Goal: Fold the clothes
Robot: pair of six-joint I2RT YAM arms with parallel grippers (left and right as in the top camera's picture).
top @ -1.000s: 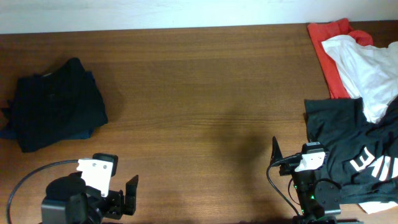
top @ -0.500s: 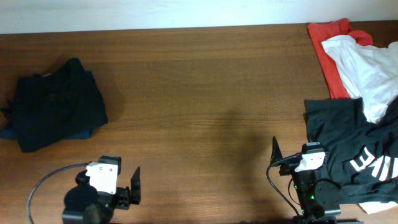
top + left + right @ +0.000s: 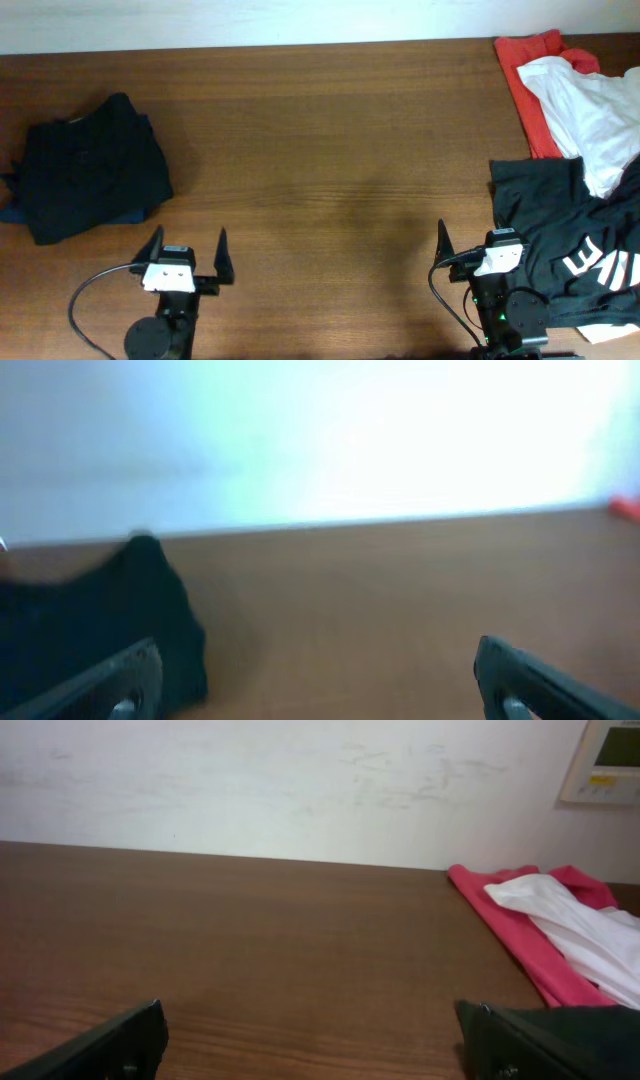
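Observation:
A folded black pile of clothes (image 3: 90,165) lies at the left of the table, with a navy edge (image 3: 10,212) showing beneath it. At the far right lie a red piece (image 3: 525,75), a white piece (image 3: 595,110) over it, and a crumpled black piece with white print (image 3: 570,230). My left gripper (image 3: 188,245) stands open near the front edge, right of the black pile (image 3: 90,620), holding nothing. My right gripper (image 3: 470,240) is open at the black printed piece's left edge, with bare wood between its fingers (image 3: 120,1045).
Bare brown table (image 3: 330,150) stretches between the two clothes groups. A white wall (image 3: 300,780) runs behind the far edge, with a pale panel (image 3: 605,760) at its right. Cables trail from both arms at the front edge.
My left arm has shifted forward and turned, so its open fingers now point toward the far edge. The right arm and the clothes have not moved.

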